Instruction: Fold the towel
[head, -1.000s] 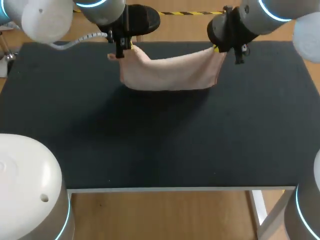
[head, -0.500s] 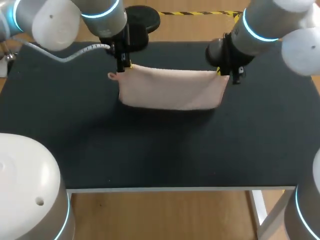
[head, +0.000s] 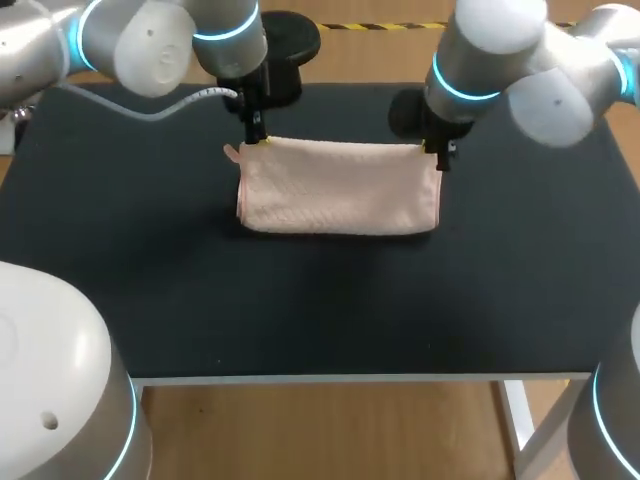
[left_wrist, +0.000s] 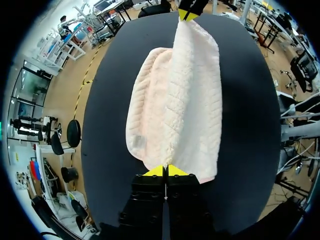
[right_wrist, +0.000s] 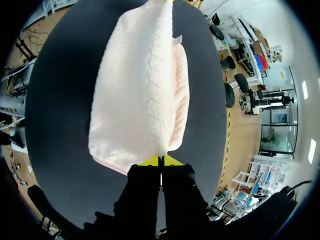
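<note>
Corners of the soft pink towel (head: 338, 188) sit pinched in your left gripper (left_wrist: 165, 172) and right gripper (right_wrist: 160, 161); lower both evenly, then let go.

This is looking like a robotics lab: a white left arm (head: 140, 35) and right arm (head: 520, 60), blue rings glowing, are hanging over a plain black surface (head: 320, 300), the left pincer (left_wrist: 165, 171) and right pincer (right_wrist: 161, 161) showing yellow tips.

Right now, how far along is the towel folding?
Nearly done: the towel is being lowered doubled over onto the table, one layer on the other. In hand: the left gripper and right gripper each pinch a far corner. Left: letting go, and perhaps another fold.
</note>
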